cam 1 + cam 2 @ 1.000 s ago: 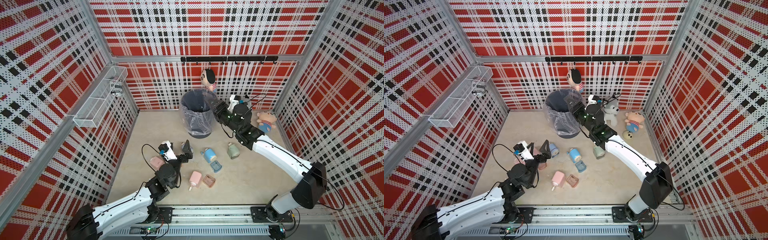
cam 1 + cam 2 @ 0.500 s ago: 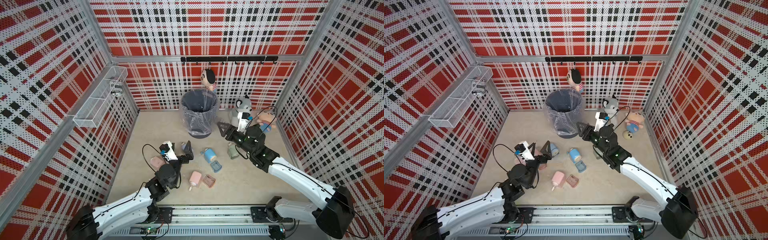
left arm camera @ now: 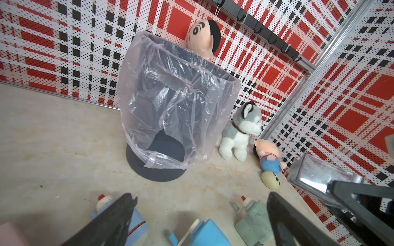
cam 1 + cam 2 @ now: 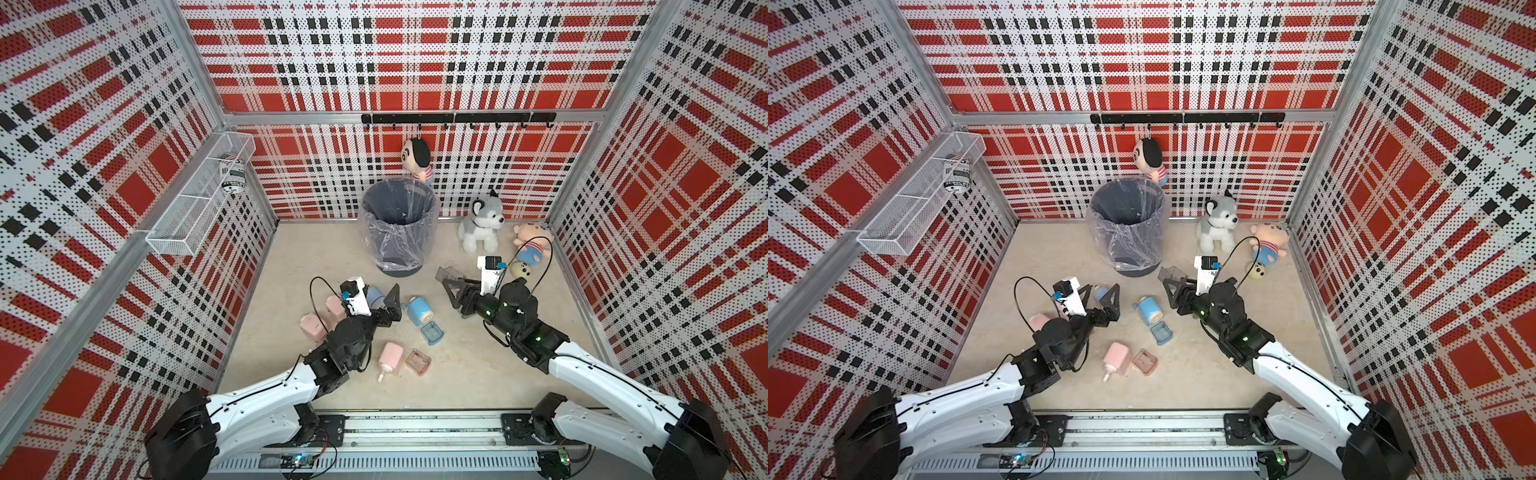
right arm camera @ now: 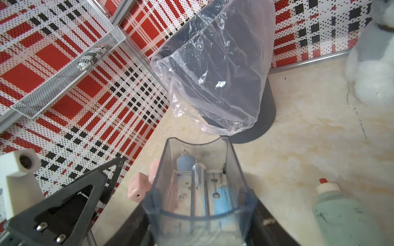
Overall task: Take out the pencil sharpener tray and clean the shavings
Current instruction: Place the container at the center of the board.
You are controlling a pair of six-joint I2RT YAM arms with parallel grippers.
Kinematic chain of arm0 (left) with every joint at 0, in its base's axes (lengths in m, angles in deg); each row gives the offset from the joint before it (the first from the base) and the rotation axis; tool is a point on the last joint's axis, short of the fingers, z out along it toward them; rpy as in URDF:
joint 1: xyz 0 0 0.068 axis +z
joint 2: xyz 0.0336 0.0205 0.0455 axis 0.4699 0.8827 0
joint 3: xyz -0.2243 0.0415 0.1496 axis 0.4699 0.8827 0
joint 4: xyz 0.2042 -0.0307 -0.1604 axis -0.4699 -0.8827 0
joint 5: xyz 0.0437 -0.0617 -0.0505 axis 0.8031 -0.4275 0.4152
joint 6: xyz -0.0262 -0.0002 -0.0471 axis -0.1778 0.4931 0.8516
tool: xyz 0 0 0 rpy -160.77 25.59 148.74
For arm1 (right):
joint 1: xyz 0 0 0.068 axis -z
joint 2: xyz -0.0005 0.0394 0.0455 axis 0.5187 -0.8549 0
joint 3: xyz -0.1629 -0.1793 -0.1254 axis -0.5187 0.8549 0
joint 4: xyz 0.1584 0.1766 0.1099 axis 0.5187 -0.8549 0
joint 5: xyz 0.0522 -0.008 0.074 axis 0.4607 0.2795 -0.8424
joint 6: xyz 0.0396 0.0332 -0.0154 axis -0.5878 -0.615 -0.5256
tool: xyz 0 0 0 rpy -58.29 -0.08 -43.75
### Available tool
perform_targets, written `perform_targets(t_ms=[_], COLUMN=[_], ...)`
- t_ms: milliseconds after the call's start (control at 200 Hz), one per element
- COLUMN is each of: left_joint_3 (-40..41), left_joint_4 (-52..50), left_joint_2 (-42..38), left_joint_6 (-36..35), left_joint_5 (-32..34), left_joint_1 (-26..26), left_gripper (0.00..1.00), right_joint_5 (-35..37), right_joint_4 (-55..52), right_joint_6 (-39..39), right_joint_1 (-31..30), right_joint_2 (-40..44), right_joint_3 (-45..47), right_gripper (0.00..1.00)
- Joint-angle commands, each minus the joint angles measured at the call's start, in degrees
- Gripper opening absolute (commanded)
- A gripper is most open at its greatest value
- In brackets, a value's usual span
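Right end effector [image 4: 455,291]: clamped on clear tray [image 5: 200,181], near bin [image 4: 399,224].
Left end effector [image 4: 1097,298]: jaws apart, empty, beside blue sharpener [image 4: 419,311].

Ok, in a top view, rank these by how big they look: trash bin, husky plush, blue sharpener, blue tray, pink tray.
1. trash bin
2. husky plush
3. blue sharpener
4. blue tray and pink tray: they look about alike, so they are not ranked.
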Motion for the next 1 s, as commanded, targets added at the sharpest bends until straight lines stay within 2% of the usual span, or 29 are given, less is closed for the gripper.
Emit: perform_targets(t_ms=[0, 235, 516, 752, 997], left_joint_3=[-1.3, -0.1, 0.8, 3.6, 4.1], left_joint_4=[-1.0, -2.6, -3.3, -2.3, -2.2], left_joint_2=[0.7, -0.9, 0.2, -0.5, -0.8], left_joint_6=[3.4, 9.2, 12.8, 17.2, 17.5], left_joint_5=[-6.1, -19.4, -21.1, -25.1, -25.2], left_joint_1=[2.9, 15.2, 19.9, 27.2, 27.9], left_gripper=[0.98, 0.98, 0.98, 0.98, 0.98], right_joint_5=[-3.2, -4.5, -3.3, -0.4, 2.7], right_joint_4=[2.0, 3.9, 0.2, -7.5, -12.5], right_joint_6=[2.8, 3.1, 8.0, 11.5, 13.2], right_joint_1=[-0.4, -3.0, -9.2, -14.2, -17.4], right_joint_2=[0.1, -5.9, -14.5, -20.5, -28.8], right_joint_3=[0.6, 0.0, -5.5, -11.0, -17.5], right_gripper=[0.54, 0.52, 0.52, 0.52, 0.53])
